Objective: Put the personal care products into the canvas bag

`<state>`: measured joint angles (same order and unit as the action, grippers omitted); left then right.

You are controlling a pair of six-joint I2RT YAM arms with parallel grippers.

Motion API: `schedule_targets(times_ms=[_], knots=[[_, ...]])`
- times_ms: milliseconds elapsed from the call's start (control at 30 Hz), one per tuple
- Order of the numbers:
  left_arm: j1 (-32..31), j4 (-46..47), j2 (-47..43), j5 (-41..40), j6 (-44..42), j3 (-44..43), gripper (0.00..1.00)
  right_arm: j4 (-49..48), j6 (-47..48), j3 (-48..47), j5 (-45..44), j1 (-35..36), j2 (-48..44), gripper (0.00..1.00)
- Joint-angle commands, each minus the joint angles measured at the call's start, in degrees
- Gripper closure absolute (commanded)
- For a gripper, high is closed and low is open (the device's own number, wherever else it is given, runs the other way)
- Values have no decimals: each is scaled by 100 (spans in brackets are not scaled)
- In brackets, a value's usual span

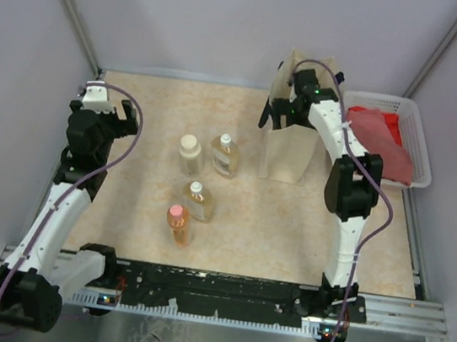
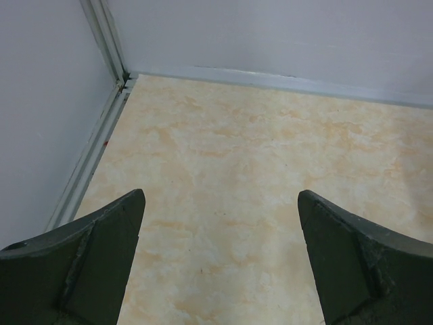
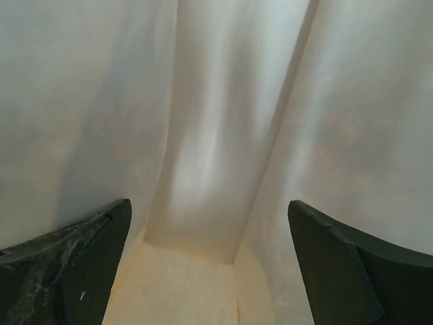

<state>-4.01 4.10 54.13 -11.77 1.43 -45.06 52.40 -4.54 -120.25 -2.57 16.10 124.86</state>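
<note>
Four bottles stand on the table in the top view: a cream bottle (image 1: 189,153), an amber bottle (image 1: 225,154) beside it, a second amber bottle (image 1: 198,201) nearer, and an orange bottle with a pink cap (image 1: 178,223) nearest. The beige canvas bag (image 1: 289,154) stands upright at the back right. My right gripper (image 1: 282,113) is at the bag's open top, open and empty. Its wrist view looks down the bag's pale inner walls (image 3: 203,135) between the open jaws (image 3: 208,203). My left gripper (image 1: 125,117) is open and empty over bare table at the far left (image 2: 220,195).
A white plastic basket (image 1: 414,121) with a red cloth (image 1: 382,137) sits right of the bag against the right wall. Enclosure walls ring the table; the back-left corner rail (image 2: 101,135) shows in the left wrist view.
</note>
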Motion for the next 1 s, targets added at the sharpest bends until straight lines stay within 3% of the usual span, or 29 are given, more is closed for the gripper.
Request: schedule_targets(times_ms=[0,300,500,967], knots=[[9,1,-103,143,-24,36,0,-134,-178,1141,-235,351,-1144,1],[7,-150,-226,321,-9,36,0,-106,-533,3031,-497,488,-2700,1],[9,-89,-190,408,177,37,0,239,-691,3728,-419,689,-3669,1],[1,238,-160,1239,296,136,0,316,-1622,5257,-395,1501,-4840,1]])
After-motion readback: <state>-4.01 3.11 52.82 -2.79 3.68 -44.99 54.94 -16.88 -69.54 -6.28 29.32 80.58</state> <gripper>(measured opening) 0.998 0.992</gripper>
